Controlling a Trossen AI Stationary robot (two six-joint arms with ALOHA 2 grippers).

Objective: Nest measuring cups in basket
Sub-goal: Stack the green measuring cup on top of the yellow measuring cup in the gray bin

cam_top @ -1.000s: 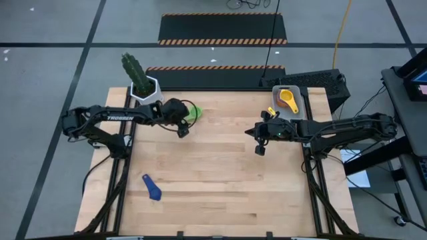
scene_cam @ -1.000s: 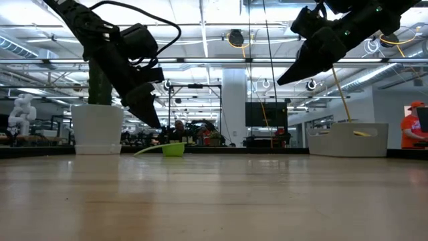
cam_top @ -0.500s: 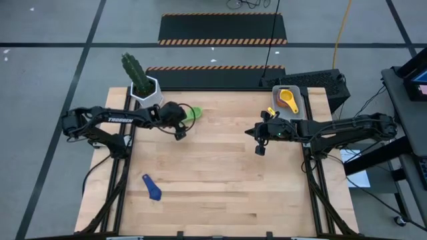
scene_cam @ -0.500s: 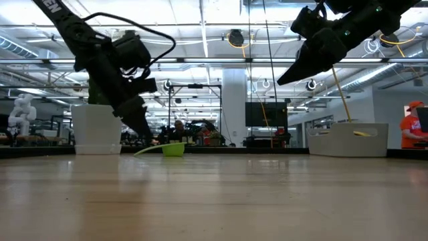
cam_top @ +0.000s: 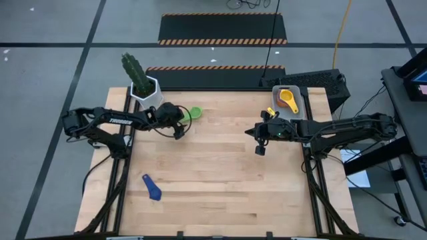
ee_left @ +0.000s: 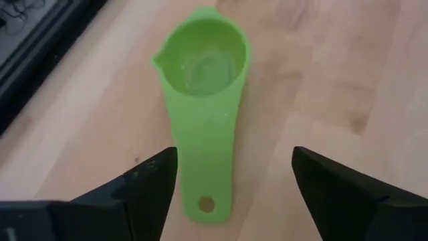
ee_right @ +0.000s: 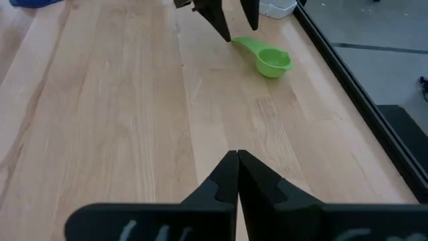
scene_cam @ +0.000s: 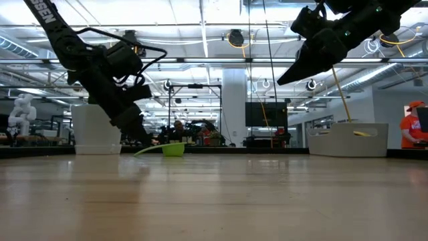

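A green measuring cup [ee_left: 204, 73] lies upright on the table at the far left [cam_top: 194, 113], handle toward my left gripper. My left gripper [ee_left: 231, 194] is open, slanting down close over the table [scene_cam: 144, 137]. Its fingers stand on either side of the handle's free end [ee_left: 204, 204]; I cannot tell whether they touch it. The grey basket [cam_top: 303, 100] at the far right holds orange and yellow cups [cam_top: 287, 100]. A blue cup [cam_top: 152, 187] lies near the left front. My right gripper [ee_right: 237, 155] hangs shut, high above the table's right half [cam_top: 250, 131].
A white pot with a cactus [cam_top: 145, 90] stands at the far left corner, close behind the left arm and the green cup. The middle and near part of the wooden table [cam_top: 220, 187] is bare. A person in orange [scene_cam: 411, 127] sits in the room beyond.
My left gripper has come down and drawn slightly toward the table's left edge, staying open, until its fingertips stand low at the green cup's handle end. The cup has stayed in place, and more of its bowl shows from above now.
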